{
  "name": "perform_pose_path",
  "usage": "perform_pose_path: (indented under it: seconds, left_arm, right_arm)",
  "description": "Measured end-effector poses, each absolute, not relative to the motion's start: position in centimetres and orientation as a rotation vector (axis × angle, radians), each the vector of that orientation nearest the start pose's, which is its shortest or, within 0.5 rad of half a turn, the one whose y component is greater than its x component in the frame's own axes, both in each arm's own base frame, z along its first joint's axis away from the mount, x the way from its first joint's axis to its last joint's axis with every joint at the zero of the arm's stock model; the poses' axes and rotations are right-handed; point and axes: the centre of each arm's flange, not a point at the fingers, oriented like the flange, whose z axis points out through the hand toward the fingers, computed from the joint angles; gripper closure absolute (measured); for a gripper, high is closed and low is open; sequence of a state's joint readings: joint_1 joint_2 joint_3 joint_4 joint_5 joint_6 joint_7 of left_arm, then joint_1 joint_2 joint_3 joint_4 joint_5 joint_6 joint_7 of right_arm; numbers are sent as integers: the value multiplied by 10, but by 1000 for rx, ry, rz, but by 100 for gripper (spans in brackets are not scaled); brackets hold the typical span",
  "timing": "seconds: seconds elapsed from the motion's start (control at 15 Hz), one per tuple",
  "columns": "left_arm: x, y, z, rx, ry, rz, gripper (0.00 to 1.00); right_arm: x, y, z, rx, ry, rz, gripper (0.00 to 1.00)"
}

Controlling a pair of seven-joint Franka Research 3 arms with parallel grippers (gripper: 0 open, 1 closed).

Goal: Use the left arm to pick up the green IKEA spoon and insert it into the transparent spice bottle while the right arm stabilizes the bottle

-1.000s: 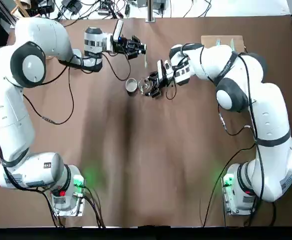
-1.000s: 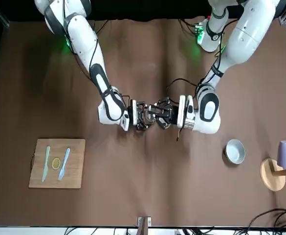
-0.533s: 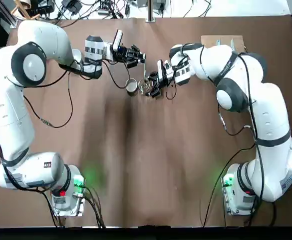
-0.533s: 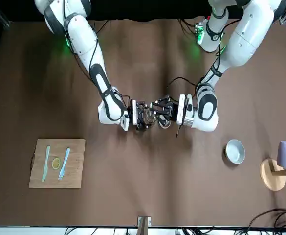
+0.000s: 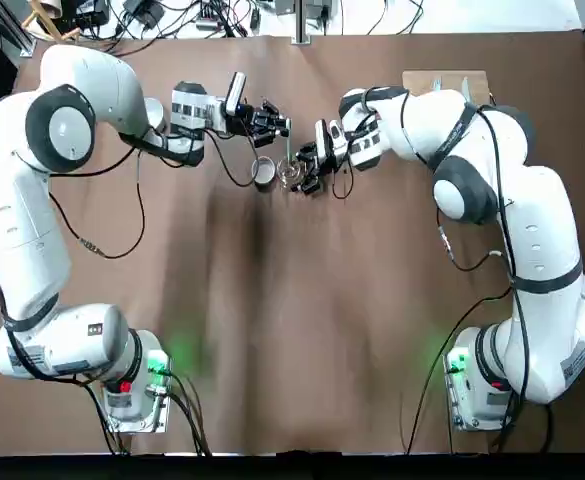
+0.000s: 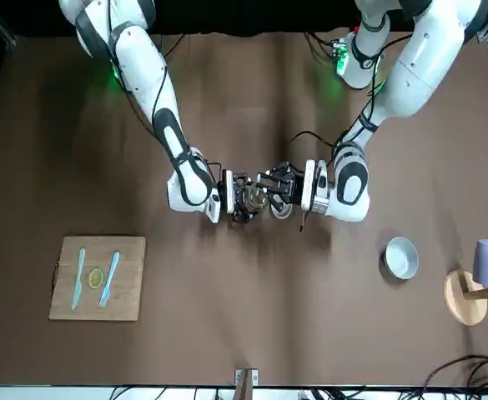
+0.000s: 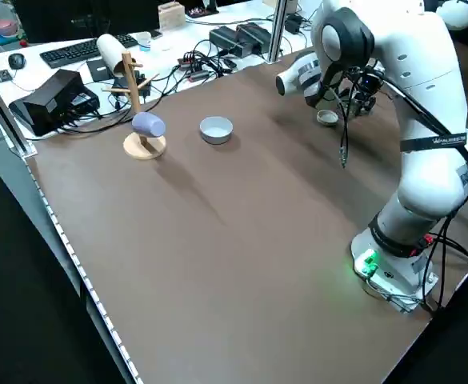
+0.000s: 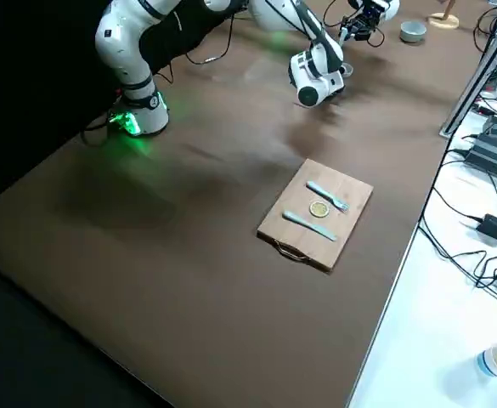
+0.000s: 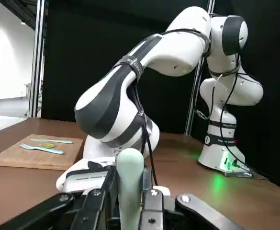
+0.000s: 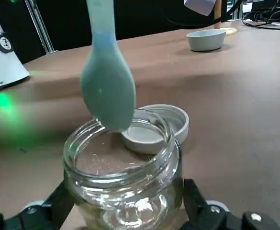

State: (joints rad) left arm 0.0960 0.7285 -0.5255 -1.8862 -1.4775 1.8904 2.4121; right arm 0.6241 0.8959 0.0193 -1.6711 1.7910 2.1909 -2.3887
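The left gripper (image 5: 284, 124) fingers clamp the green spoon (image 10: 107, 81) upright, bowl at the bottle (image 10: 122, 177) mouth; the right gripper (image 10: 125, 211) fingers grip that bottle.

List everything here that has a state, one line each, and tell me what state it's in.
Spice bottle: upright, lid off, clamped by the right pincer.
Green spoon: held bowl-down by the left pincer, tip at the bottle's mouth.
Lid: lying on the table behind the bottle.
Grey bowl: upright.
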Motion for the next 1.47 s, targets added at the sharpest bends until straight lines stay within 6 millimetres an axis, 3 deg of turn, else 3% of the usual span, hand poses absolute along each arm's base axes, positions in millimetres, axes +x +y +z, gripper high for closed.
perform_pose_path:
  seconds: [0.47, 1.27, 1.33, 1.47]
  left_arm:
    - [534, -293, 167, 1109, -1213, 1005, 75]
    - [531, -292, 152, 1130, -1214, 999, 75]
    - [531, -292, 151, 1140, -1221, 1000, 74]
    - [532, -292, 150, 1149, -1227, 1001, 58]
  right_arm:
    - [504, 421, 81, -1485, -1430, -845, 0]
    - [504, 421, 81, -1485, -1430, -845, 0]
    - [504, 421, 81, -1485, -1430, -845, 0]
    - [504, 421, 81, -1485, -1430, -846, 0]
